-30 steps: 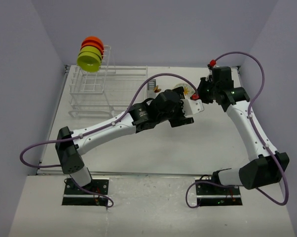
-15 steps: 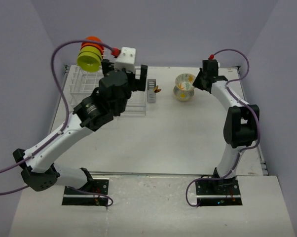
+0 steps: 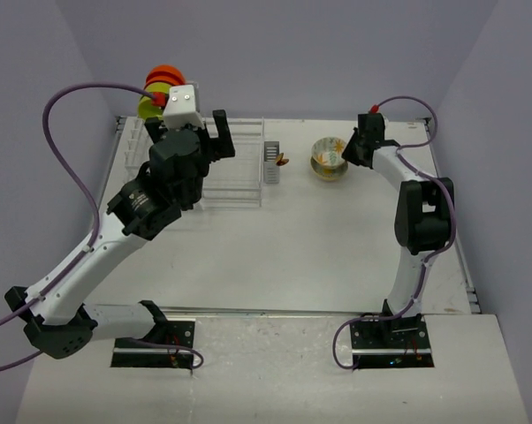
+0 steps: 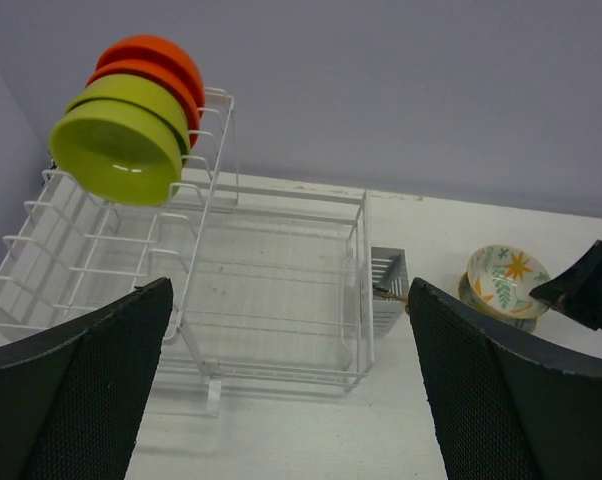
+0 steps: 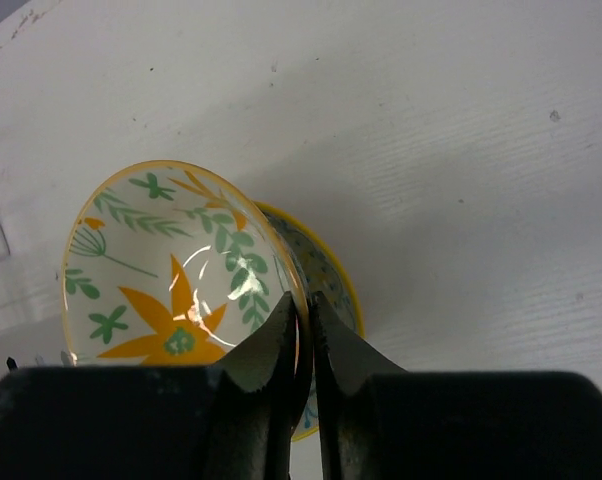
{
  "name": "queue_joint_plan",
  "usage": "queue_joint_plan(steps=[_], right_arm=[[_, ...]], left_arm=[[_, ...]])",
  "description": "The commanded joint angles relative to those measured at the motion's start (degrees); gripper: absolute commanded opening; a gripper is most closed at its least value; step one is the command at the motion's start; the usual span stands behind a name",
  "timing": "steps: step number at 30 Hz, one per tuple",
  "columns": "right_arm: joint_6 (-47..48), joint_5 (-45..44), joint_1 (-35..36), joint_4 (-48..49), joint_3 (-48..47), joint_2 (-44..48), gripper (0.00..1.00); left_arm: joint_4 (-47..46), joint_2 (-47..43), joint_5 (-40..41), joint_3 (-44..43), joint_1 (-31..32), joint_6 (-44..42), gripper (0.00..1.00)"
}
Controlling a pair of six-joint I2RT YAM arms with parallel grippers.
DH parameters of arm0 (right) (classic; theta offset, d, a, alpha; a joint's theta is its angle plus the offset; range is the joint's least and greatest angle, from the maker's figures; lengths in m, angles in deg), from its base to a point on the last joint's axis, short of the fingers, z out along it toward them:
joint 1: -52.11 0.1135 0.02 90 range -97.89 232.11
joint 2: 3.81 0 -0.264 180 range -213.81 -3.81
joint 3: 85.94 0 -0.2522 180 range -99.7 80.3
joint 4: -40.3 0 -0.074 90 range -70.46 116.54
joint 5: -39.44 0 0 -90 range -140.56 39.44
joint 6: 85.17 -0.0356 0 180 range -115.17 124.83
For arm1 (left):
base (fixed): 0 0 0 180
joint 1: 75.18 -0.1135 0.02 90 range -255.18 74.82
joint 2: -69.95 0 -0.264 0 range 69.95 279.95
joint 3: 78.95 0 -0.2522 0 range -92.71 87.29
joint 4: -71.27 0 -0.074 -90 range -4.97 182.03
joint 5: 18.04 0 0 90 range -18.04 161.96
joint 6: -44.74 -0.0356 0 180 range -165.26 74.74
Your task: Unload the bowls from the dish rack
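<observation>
Lime green bowls point(image 4: 111, 150) and orange-red bowls point(image 4: 151, 58) stand on edge in the upright tier of the white dish rack point(image 4: 281, 270), also seen from above point(image 3: 155, 106). My left gripper point(image 4: 291, 400) is open and empty, in front of the rack's flat section point(image 3: 188, 132). My right gripper point(image 5: 306, 320) is shut on the rim of the white flower-patterned bowl point(image 5: 181, 270), which sits tilted on a second yellow-rimmed bowl point(image 5: 336, 275) on the table at the back right point(image 3: 328, 157).
The grey cutlery caddy point(image 4: 386, 290) hangs on the rack's right end, between the rack and the patterned bowls. Purple walls close in the back and sides. The left arm's purple cable loops over the rack's left side point(image 3: 72, 97).
My left arm has swung from the table's middle back to the rack, gripper open. My right gripper has lowered the patterned bowl towards the table.
</observation>
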Motion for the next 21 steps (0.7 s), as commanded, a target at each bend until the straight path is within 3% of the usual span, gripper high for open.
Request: queue_joint_plan(steps=[1, 5, 8, 11, 12, 16, 21], right_arm=[[-1.83, 1.17, -0.39, 4.93, 0.42, 1.22, 0.11], [-1.83, 1.52, -0.48, 5.29, 1.91, 2.8, 0.27], [-1.48, 1.96, -0.57, 5.73, 2.88, 4.82, 0.29], [-1.3, 2.05, -0.66, 5.73, 4.54, 8.59, 0.41], [-1.21, 1.7, -0.66, 5.73, 5.07, 9.91, 0.5], [-1.04, -1.28, -0.66, 2.58, 7.01, 17.03, 0.71], [-1.21, 1.07, -0.66, -1.74, 12.54, 30.38, 0.87]], left_arm=[[-1.02, -0.68, -2.55, 0.14, -5.43, 6.17, 1.0], [-1.2, -0.24, -5.73, -0.21, -8.7, 8.11, 1.0], [-1.2, 0.29, -8.54, -0.48, -11.07, 9.34, 1.0], [-1.98, 0.82, -13.72, -0.56, -15.11, 11.18, 1.0], [-2.25, 1.6, -16.0, -0.65, -16.69, 12.67, 1.0], [-2.51, 5.29, -32.32, -3.02, -29.94, 19.17, 1.0], [-7.16, 8.63, -43.6, -3.29, -40.16, 32.17, 1.0]])
